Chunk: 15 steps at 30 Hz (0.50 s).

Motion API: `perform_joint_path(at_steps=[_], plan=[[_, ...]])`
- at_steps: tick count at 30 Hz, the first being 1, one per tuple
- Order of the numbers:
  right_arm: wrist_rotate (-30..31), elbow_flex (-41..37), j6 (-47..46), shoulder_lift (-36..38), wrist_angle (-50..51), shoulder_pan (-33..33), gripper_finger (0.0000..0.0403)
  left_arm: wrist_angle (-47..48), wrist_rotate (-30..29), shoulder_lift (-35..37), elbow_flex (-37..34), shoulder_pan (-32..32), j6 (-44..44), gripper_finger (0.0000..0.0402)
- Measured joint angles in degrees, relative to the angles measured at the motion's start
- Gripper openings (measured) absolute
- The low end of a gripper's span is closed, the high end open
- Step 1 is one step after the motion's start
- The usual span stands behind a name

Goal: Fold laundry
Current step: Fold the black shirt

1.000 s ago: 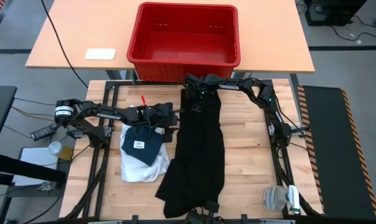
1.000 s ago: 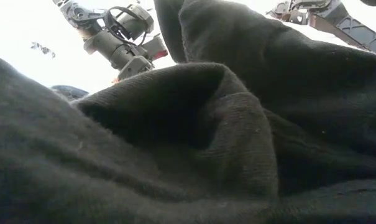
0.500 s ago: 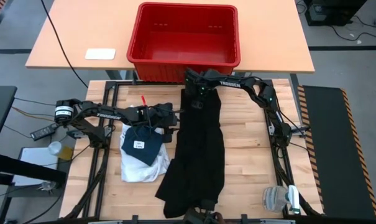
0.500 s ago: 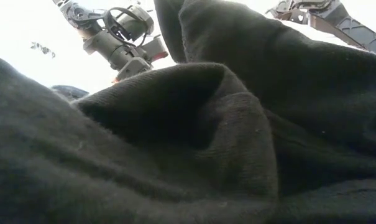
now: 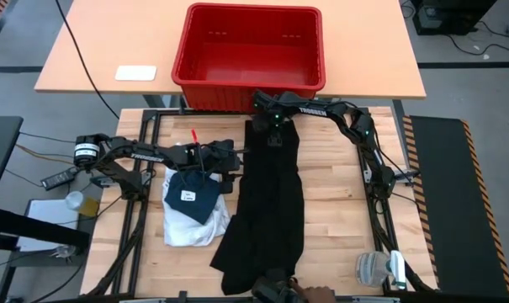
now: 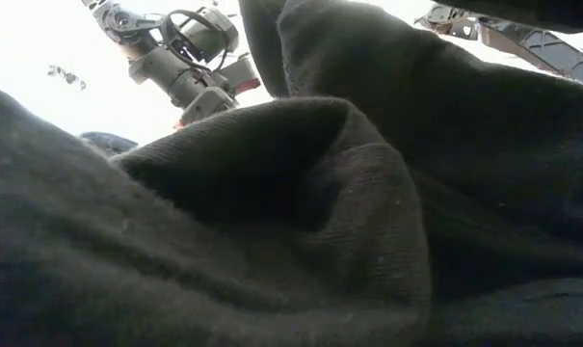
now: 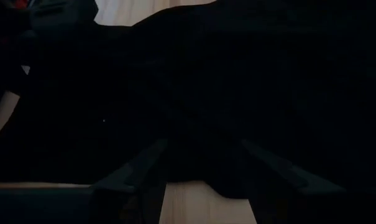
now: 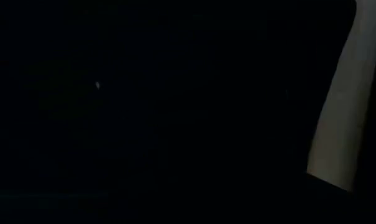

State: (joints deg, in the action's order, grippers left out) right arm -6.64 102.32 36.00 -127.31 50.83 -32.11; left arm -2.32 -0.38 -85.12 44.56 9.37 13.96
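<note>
Trousers (image 5: 267, 206) — the big black garment with legs — are lying stretched lengthwise down the middle of the counter (image 5: 338, 198), waist end toward the red crate (image 5: 250, 46) and leg ends reaching the near edge, probably laid out flat so they can be folded along their length. Right tool (image 5: 271, 135) is sitting at the waist end, low over the cloth; whether its fingers are parted or gripping the fabric I cannot tell, since its own camera is showing almost nothing but dark cloth. Left tool (image 5: 229, 160) is resting just beside the left edge of the trousers, over a small heap of dark fabric, and its fingers (image 7: 128, 174) are standing apart with black cloth lying between and beyond them — most likely pinching some of it. A white shirt (image 5: 187, 227) is lying to the left with a dark blue piece (image 5: 193, 195) on top of it, seemingly parked there to wait its turn. From table height, black cloth is filling nearly everything.
</note>
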Motion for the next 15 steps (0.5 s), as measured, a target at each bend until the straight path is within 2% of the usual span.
perform_joint_path(at_steps=[5, 15], plan=[[1.1, -2.9, 4.1, -0.1, -3.2, 0.0, 0.015, 0.2, 0.0, 0.0, 0.0, 0.0, 0.0, 0.0192], [2.6, -5.7, 5.8, -0.1, -7.3, 0.0, 0.0148, 0.4, 0.0, 0.0, 0.0, 0.0, 0.4, 0.0192]])
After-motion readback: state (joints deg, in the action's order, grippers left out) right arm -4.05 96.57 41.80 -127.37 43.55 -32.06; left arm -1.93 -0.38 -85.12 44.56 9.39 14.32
